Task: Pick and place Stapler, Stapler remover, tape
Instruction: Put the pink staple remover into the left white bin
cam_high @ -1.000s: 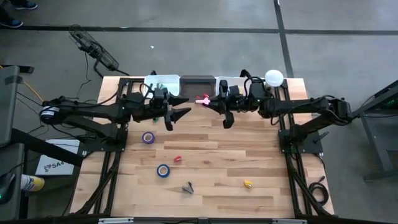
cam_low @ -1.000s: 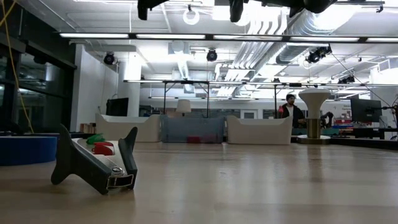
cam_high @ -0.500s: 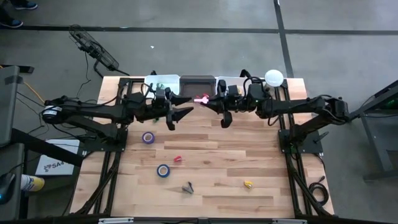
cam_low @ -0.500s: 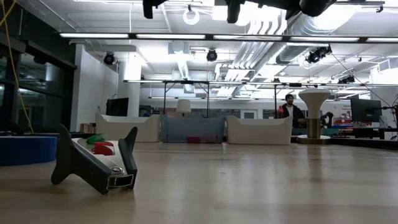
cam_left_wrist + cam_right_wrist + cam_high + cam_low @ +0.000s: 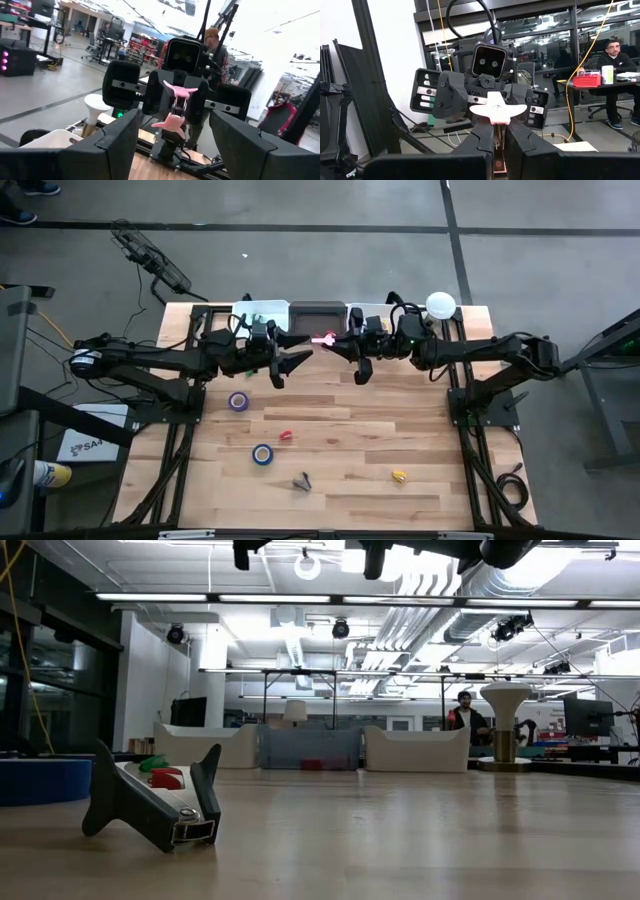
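Observation:
My right gripper (image 5: 335, 340) is raised over the table's far middle, shut on a pink stapler remover (image 5: 322, 338). My left gripper (image 5: 296, 353) faces it from the left, open, its fingers (image 5: 115, 145) standing either side of the remover (image 5: 173, 107) without touching it. A purple tape roll (image 5: 238, 401) and a blue tape roll (image 5: 262, 453) lie flat on the table. A dark V-shaped piece (image 5: 302, 480), a second stapler remover, rests near the front and shows large in the low view (image 5: 150, 802). My right gripper pinches the stapler remover's narrow middle part (image 5: 496, 131) between its two fingers. The fingers come nearly level from the table's right side. The pink winged end (image 5: 497, 111) sticks out beyond the fingertips, lifted clear, high over the table.
Two white bins (image 5: 255, 310) (image 5: 365, 309) and a dark bin (image 5: 316, 311) line the far edge. A small red piece (image 5: 286, 436) and a yellow piece (image 5: 398, 476) lie on the wood. A white round lamp (image 5: 441, 304) stands at the far right. People sit in the room beyond.

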